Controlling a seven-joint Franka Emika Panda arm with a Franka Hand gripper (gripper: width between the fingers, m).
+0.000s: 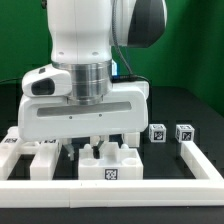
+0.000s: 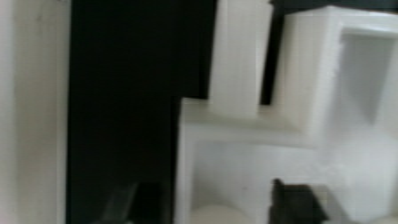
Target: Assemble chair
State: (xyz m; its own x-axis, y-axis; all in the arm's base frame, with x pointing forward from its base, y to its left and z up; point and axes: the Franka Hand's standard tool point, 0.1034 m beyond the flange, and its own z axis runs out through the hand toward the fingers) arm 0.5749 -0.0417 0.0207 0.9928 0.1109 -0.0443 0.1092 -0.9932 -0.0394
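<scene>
My gripper (image 1: 92,143) hangs low under the big white hand, just above a white notched chair piece (image 1: 110,163) with a square tag on its front. In the wrist view the gripper (image 2: 214,205) is open. One dark finger (image 2: 132,205) is over the black table and the other stands over the blurred white notched piece (image 2: 240,140), with nothing held. Another white blocky part (image 1: 45,157) lies at the exterior view's left. Two small cubes with tags stand at the right.
The long white L-shaped border rail (image 1: 120,187) runs along the front and up the exterior view's right side. More tagged white pieces (image 1: 10,141) sit at the far left. The arm's body hides the table middle.
</scene>
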